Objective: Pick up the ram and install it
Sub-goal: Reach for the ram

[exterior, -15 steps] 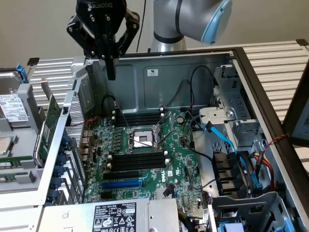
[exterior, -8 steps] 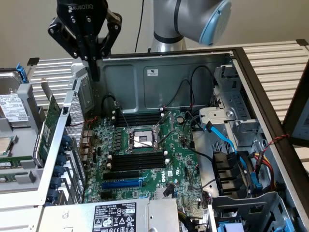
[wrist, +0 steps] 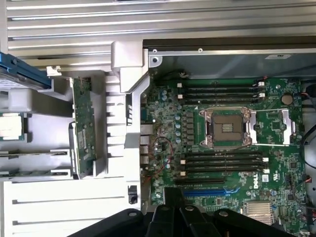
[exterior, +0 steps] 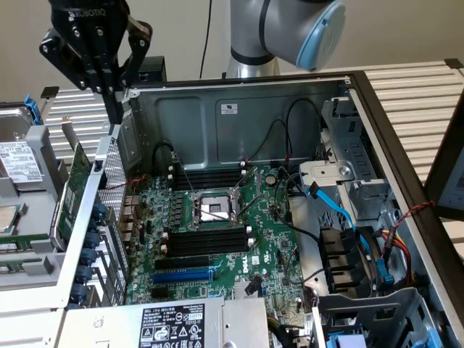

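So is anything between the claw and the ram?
Nothing visible lies over the ram, on edge in the grey holder. The shut claw hangs above the case's rear wall; sideways, the upright expansion card stands between them.

Open computer case [exterior: 217, 109], seen slantwise from outside and from overhead at the wrist.
The exterior view sits close above the case's open side, looking down at a slant across the motherboard [exterior: 268, 246] toward the far wall, with the end effector [exterior: 114, 110] high at the exterior view's left. The wrist view looks almost straight down past the end effector [wrist: 174, 197], meeting the board flat-on. Both share the motherboard, its processor socket [exterior: 214, 210] and the black memory slots [exterior: 206, 243].
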`<move>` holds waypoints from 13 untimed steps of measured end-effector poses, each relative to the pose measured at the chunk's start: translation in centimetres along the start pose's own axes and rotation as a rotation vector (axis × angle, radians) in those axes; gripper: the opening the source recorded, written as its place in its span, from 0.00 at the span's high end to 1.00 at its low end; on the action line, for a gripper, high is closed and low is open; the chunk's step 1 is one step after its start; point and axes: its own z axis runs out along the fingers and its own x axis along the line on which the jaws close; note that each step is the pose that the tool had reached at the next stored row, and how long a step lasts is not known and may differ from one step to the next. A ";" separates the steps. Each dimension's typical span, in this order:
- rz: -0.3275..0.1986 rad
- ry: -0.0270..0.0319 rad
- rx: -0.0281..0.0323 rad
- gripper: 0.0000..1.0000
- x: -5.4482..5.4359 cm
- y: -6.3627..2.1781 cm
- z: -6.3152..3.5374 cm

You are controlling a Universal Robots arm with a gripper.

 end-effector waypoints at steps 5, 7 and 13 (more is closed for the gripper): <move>0.000 0.0000 -0.0001 0.89 2.3 -0.16 -0.05; 0.000 0.0000 -0.0002 0.89 3.2 -0.22 -0.06; 0.000 0.0001 -0.0001 0.89 5.9 -0.41 -0.12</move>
